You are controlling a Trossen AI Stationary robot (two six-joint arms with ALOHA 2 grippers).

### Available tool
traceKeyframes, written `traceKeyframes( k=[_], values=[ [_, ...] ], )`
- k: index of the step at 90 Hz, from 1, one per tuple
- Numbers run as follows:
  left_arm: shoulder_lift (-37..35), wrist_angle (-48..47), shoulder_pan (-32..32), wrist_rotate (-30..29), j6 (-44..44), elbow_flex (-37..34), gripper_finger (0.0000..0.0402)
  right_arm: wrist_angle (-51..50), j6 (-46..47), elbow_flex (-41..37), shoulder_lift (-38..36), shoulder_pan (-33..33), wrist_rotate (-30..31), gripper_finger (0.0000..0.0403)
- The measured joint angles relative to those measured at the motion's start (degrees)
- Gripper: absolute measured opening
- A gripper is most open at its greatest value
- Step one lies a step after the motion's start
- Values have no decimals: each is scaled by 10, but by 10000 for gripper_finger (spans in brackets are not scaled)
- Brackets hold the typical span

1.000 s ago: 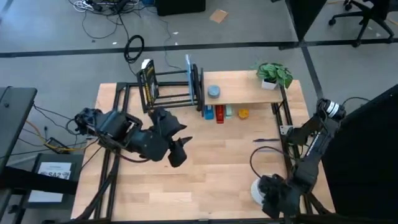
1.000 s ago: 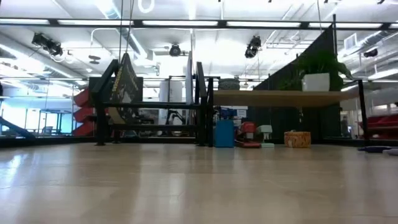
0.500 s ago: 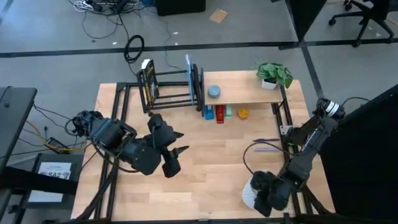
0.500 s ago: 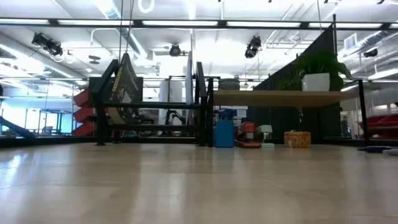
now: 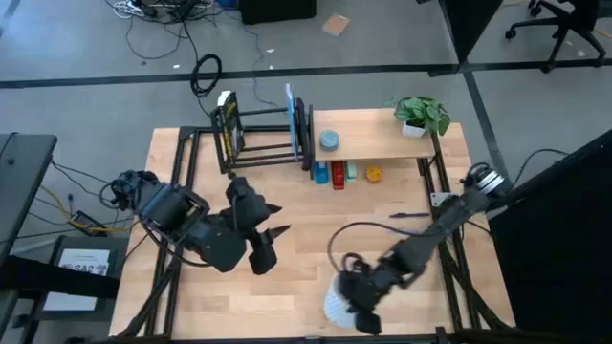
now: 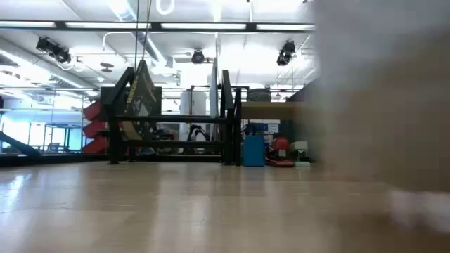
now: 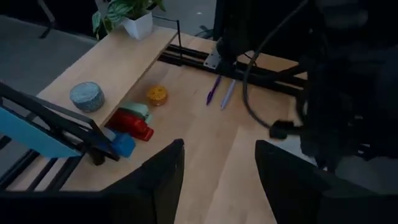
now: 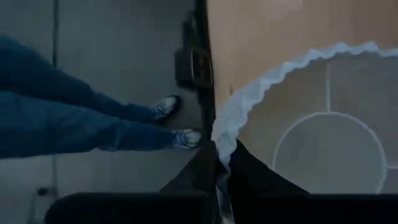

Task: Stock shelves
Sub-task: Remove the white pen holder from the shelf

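The right tool (image 5: 346,304) was down near the front edge of the counter (image 5: 316,220), its two fingers pinched shut on the scalloped rim of a white plate (image 8: 311,124). In the right wrist view, a person's legs in blue jeans (image 8: 68,118) stood on the floor beyond the counter's edge. The plate was well apart from both shelves, so it had yet to be stocked.

The left tool (image 5: 266,234) hung over the middle-left of the counter with its fingers spread apart and nothing between them; the left wrist view looked past them toward the shelves.

At the back of the counter, the black rack (image 5: 263,134) carried a dark book (image 5: 228,129) leaning at its left end and a light blue board (image 5: 289,117) standing near its right end. Just beside it, the wooden shelf (image 5: 382,139) bore a round grey tin (image 5: 329,141) and a potted plant (image 5: 421,115). Underneath it sat a blue box (image 5: 319,173), a red item (image 5: 337,175), a small pale green one (image 5: 352,173) and an orange one (image 5: 374,175).

By my reckoning, the job was well along: several things were shelved, the plate was in hand, and two pens (image 7: 221,93) lay loose on the counter near the right end of the wooden shelf, perhaps also left to place.
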Motion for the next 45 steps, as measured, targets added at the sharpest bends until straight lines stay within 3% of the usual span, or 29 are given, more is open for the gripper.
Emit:
traceKeyframes(
  k=[27,45],
  values=[
    [0,-2,-16,15,-28,0,177,-114,-323,152,90,-72,-39,0],
    [0,-2,-35,30,-49,2,177,-148,-377,197,133,-135,13,0]
  ],
)
